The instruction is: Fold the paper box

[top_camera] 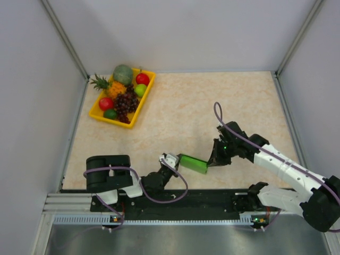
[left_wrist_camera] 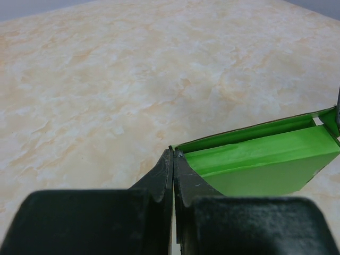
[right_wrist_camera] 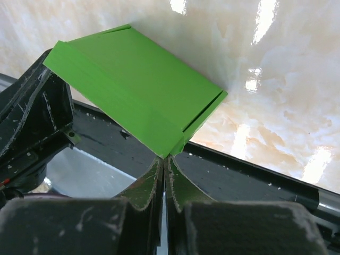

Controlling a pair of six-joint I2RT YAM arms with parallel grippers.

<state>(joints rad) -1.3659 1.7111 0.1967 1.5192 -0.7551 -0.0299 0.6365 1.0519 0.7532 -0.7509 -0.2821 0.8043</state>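
Desk edges: the pale marbled desk [top_camera: 212, 106] is running up to grey walls at the back, left and right; a black base rail [top_camera: 202, 199] is lying along its near edge, under both arms.
Open room: most of the desk surface is lying bare from the middle towards the back and right walls; the work is taking place low down, close to the near edge.
Surroundings: a yellow rectangular plastic tray of fruit [top_camera: 143, 101] is sitting in the far left corner, well apart from both arms.
Obstructions: the left arm's base is crouching just beside the rail at the near left; purple cables are looping around both arms, close to the working spot.
Task item: the bright green, flat rectangular paper box [top_camera: 193, 164] is hanging between the two arms near the desk's near edge, tilted; whether it is touching the desk cannot be told.
Left hand: the left hand [top_camera: 178, 159] is clenching, jaws pressed together, pinching the left corner of the paper box [left_wrist_camera: 260, 164], as its wrist view [left_wrist_camera: 173, 154] is showing.
Right hand: the right hand [top_camera: 211, 163] is likewise clenching, jaws together [right_wrist_camera: 164, 159], at an upper corner of the paper box [right_wrist_camera: 138, 101] at its opposite end.
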